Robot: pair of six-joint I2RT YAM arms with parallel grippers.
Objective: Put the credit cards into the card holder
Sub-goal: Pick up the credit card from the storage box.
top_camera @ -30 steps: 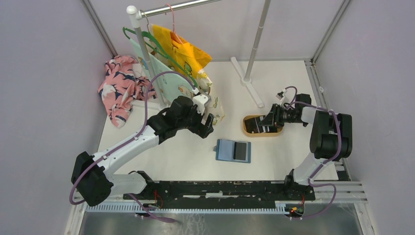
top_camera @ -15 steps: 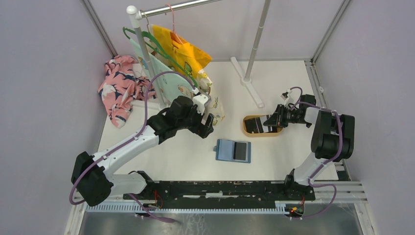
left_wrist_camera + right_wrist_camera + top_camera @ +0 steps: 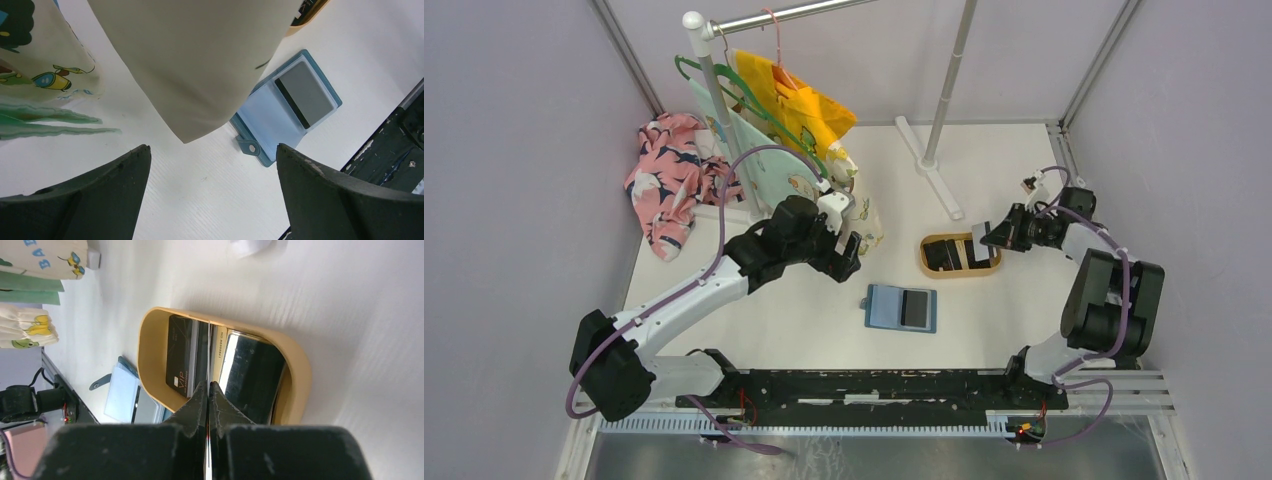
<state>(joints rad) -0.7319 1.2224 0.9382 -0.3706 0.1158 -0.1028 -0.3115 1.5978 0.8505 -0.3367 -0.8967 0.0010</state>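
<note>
Pinches one credit card [image 3: 208, 352] on its edge in the right jaws, over the tan tray [image 3: 959, 275] right of centre. Holds the left jaws wide apart and empty, up-left of the open card holder [image 3: 884, 306] lying mid-frame on the worktop [image 3: 824, 320].

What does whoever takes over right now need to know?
Left claw: open, empty, above the table near the card holder.
Right claw: shut on one credit card, edge-on over the tan tray.
Done: a grey card lies on the open holder.
Left: carry the held card to the holder; more cards sit in the tray.
</note>
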